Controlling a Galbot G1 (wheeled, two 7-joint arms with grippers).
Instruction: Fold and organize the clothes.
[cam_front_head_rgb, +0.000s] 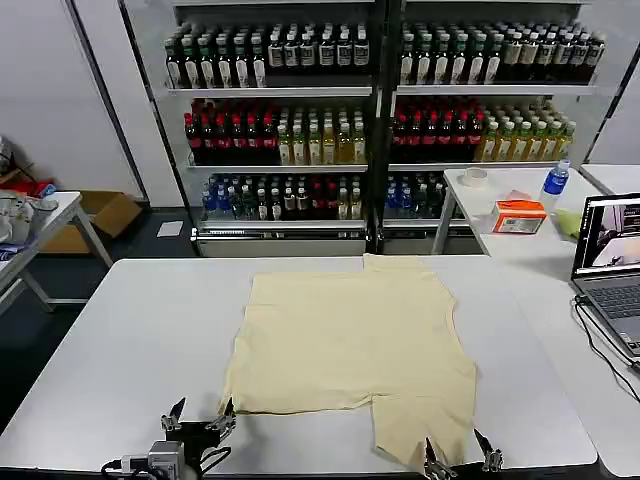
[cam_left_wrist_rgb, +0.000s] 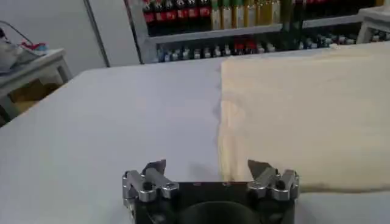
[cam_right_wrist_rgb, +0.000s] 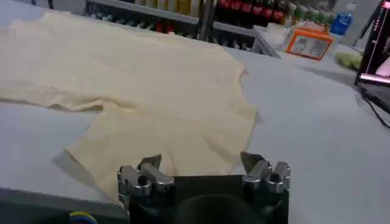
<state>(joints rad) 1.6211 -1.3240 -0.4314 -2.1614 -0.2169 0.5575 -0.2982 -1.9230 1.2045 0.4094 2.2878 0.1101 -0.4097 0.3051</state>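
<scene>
The pale yellow T-shirt (cam_front_head_rgb: 355, 350) lies spread flat on the white table (cam_front_head_rgb: 130, 340), one sleeve reaching toward the near edge. My left gripper (cam_front_head_rgb: 200, 414) hovers open at the near edge by the shirt's left lower corner (cam_left_wrist_rgb: 228, 152), nothing between its fingers. My right gripper (cam_front_head_rgb: 460, 450) is open over the near sleeve (cam_right_wrist_rgb: 177, 137), also empty. In the wrist views the left gripper (cam_left_wrist_rgb: 207, 167) and the right gripper (cam_right_wrist_rgb: 201, 161) stand with jaws wide apart above the cloth.
An open laptop (cam_front_head_rgb: 608, 270) with cables sits at the table's right edge. Behind stand drink shelves (cam_front_head_rgb: 380, 110) and a small table with an orange box (cam_front_head_rgb: 519, 216) and bottle (cam_front_head_rgb: 553, 183). A side table with a cloth pile (cam_front_head_rgb: 15, 215) is at left.
</scene>
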